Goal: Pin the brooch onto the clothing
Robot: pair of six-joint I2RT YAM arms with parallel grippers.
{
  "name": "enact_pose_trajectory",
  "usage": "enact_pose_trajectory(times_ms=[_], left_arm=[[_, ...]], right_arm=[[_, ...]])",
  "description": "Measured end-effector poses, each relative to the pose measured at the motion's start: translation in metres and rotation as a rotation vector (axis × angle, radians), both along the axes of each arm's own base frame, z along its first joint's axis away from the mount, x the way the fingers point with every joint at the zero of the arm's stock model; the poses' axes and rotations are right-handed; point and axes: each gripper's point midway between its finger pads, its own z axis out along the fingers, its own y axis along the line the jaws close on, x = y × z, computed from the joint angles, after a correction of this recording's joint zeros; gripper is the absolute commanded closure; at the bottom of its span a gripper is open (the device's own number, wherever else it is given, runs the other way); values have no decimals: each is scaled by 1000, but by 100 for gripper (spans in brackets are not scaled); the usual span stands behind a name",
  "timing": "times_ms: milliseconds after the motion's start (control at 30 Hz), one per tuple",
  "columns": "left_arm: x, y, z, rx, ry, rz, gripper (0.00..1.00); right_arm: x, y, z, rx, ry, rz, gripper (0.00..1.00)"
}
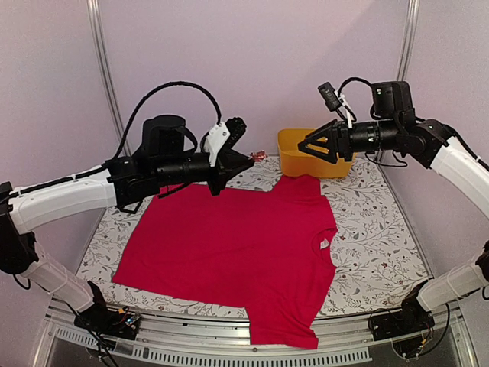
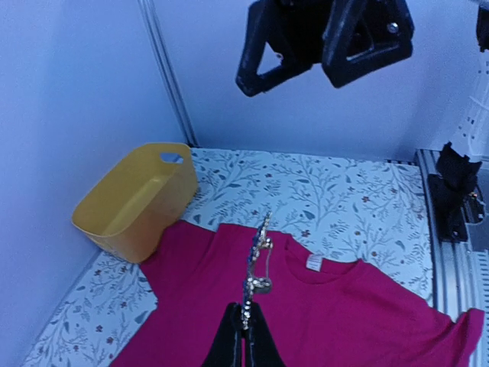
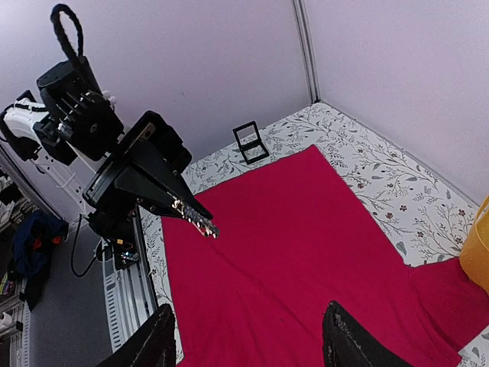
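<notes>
- The left end effector (image 1: pixel 248 158) is clamped shut on the brooch (image 1: pixel 258 155), holding it aloft over the far edge of the shirt (image 1: pixel 229 245) spread on the table (image 1: pixel 374 222).
- The brooch's long axis runs straight out from the fingertips, pointing right toward the right end effector (image 1: pixel 309 145).
- That one hangs open and empty, roughly level with the brooch but apart from it; the shirt lies below both.

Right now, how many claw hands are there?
2. The left gripper hangs above the far edge of the shirt, shut on the brooch; the right gripper, open, hangs near the yellow bin.
</notes>
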Motion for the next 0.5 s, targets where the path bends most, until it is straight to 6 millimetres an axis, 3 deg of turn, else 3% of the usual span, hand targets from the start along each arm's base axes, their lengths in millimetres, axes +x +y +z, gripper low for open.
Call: enact_pose_trajectory(times_ms=[200, 333, 500], left_arm=[[-47, -8, -36, 56, 252, -200, 100], [-60, -8, -40, 59, 334, -253, 100], [-65, -13, -32, 48, 376, -288, 100]], right_arm=[[-29, 12, 6, 23, -67, 187, 43], [-55, 27, 4, 33, -126, 321, 44], [-72, 36, -17, 14, -164, 399, 49]])
